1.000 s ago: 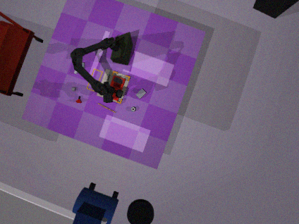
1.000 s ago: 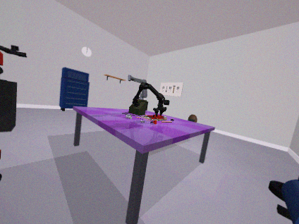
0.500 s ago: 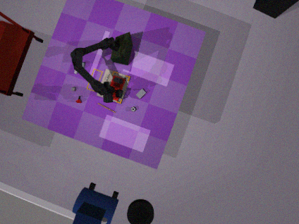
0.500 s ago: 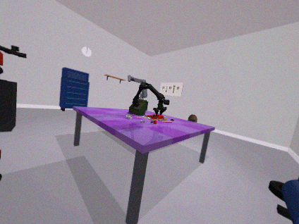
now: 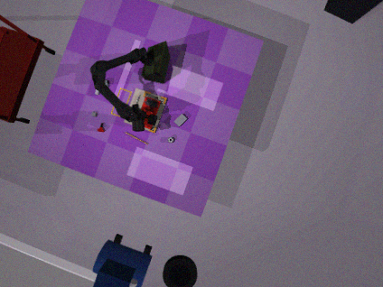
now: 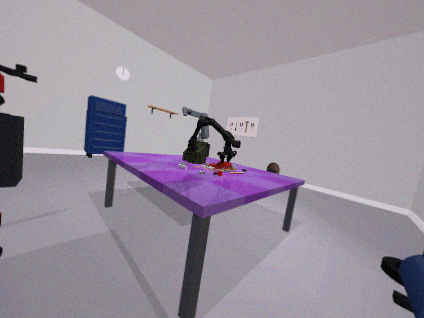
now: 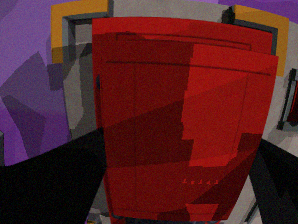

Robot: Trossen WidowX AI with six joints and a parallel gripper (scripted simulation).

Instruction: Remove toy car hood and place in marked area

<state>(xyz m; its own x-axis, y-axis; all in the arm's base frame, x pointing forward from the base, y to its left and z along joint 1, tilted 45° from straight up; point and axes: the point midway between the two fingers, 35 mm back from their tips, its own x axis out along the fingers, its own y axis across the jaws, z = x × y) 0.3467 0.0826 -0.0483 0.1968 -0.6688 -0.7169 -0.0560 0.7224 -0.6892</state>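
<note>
The gripper [image 5: 150,119] [image 6: 227,162] [image 7: 181,139] clamps the red hood [image 7: 175,105] over the toy car [image 5: 137,97] [image 7: 80,85], its grip apparently secured; lifting clear, setting down inside the yellow outline [image 5: 114,106] beside the car, and releasing remain.

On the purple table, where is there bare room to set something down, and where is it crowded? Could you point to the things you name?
Bare room: the right-hand stretch beyond the flat grey block [image 5: 181,119], in the top view. Crowded: around the red toy car hood [image 5: 152,105] [image 7: 150,110], between the yellow outline [image 5: 113,106] and that block.
</note>
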